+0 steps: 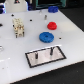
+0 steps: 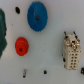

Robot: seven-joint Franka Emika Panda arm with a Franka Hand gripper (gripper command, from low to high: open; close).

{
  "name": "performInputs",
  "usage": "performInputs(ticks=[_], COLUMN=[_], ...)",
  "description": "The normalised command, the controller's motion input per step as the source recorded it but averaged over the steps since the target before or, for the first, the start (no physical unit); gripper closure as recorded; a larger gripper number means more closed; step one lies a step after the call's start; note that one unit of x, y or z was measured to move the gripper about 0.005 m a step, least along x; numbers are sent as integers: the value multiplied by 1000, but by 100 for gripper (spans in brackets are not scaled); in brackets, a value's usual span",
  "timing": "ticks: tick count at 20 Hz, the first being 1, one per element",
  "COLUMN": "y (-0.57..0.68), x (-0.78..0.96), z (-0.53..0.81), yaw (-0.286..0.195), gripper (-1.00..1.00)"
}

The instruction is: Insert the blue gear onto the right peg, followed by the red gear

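Observation:
The blue gear [image 1: 45,36] lies flat on the white table, near the middle in the exterior view. It also shows in the wrist view [image 2: 37,15]. The smaller red gear [image 1: 51,26] lies just beyond it, apart from it, and also shows in the wrist view [image 2: 21,46]. The grey black-rimmed plate [image 1: 58,56] lies nearer the camera, with two dark pegs. The right peg [image 1: 51,50] stands bare towards the exterior view's right. The plate is outside the wrist view. A gripper finger shows at the wrist view's left edge, none in the exterior view.
A beige blocky connector [image 1: 18,27] stands at the exterior view's left and shows in the wrist view [image 2: 71,51]. A small dark blue object [image 1: 52,8] sits at the back. Small dark dots [image 2: 18,9] mark the table. A dark shape [image 2: 2,30] fills one wrist-view edge.

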Motion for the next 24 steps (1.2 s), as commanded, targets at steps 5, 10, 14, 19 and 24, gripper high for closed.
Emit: performInputs(ticks=[5, 10, 14, 19, 24], y=[383, 318, 189, 73, -8], x=[-359, -291, -115, -54, -176], z=[-348, -435, -516, -538, -508], yaw=[0, 0, 0, 0, 0], gripper=[-100, -100, -100, -100, -100])
